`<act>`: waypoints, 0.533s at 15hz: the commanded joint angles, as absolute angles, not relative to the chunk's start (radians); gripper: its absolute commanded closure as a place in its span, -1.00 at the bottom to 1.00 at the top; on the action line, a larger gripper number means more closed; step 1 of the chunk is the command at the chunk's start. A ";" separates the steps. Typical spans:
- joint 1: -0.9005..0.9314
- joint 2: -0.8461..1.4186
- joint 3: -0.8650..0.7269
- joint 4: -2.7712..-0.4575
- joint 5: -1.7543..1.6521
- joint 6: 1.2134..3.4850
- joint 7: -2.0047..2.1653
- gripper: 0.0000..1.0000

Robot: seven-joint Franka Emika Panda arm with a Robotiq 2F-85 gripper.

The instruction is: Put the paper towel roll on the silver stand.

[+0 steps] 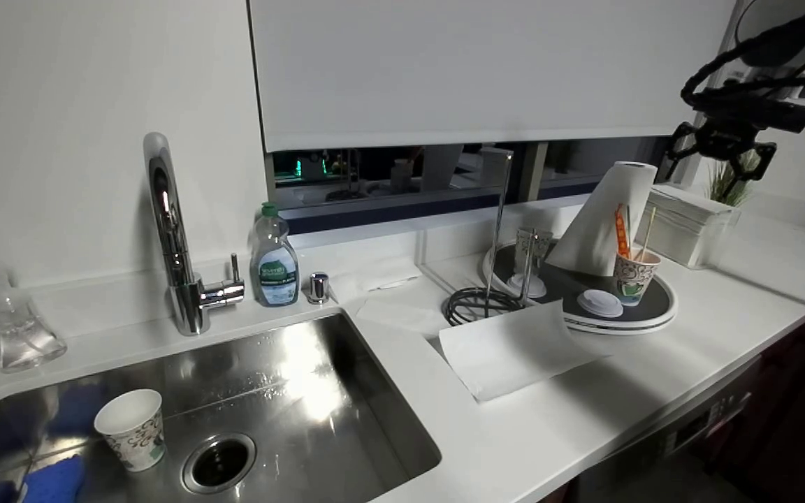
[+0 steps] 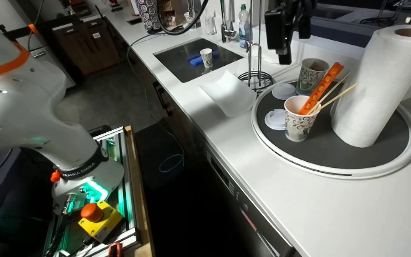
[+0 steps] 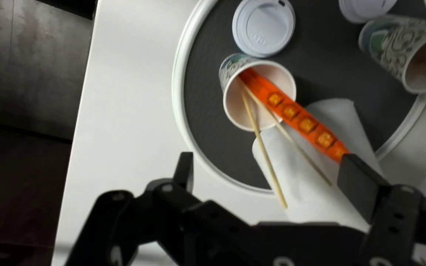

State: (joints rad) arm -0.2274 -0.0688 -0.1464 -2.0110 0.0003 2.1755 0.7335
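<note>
The paper towel roll (image 1: 602, 223) is a big white cylinder standing on end on the round grey dish (image 2: 312, 157). It shows in an exterior view (image 2: 380, 89) with its cardboard core on top. The silver stand (image 1: 500, 223) has a slim post, a shorter side rod and a ringed base (image 2: 255, 80) on the counter beside the dish. My gripper (image 1: 701, 180) is open and empty, raised above the dish area. In the wrist view (image 3: 272, 173) its fingers are wide apart, with part of the roll (image 3: 309, 188) visible below between them; its top end is hidden by the gripper.
A paper cup (image 2: 300, 117) with chopsticks and an orange packet stands close in front of the roll. Another cup (image 2: 310, 76) and white lids (image 2: 276, 119) share the dish. A paper sheet (image 1: 521, 349) lies before the stand. The sink (image 1: 291, 391) and faucet (image 1: 172, 230) are beyond.
</note>
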 commanded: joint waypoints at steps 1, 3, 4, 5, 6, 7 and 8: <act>-0.221 -0.057 -0.162 -1.986 -0.015 2.172 0.764 -1.00; -0.222 -0.045 -0.165 -1.965 -0.023 2.172 0.790 -1.00; -0.219 -0.034 -0.161 -1.963 -0.037 2.185 0.850 -1.00; -0.222 -0.015 -0.165 -1.943 -0.032 2.199 0.889 -1.00; -0.232 0.004 -0.176 -1.913 -0.025 2.210 0.931 -1.00; -0.239 0.023 -0.185 -1.890 -0.022 2.218 0.964 -1.00; -0.240 0.045 -0.194 -1.870 -0.025 2.234 0.999 -1.00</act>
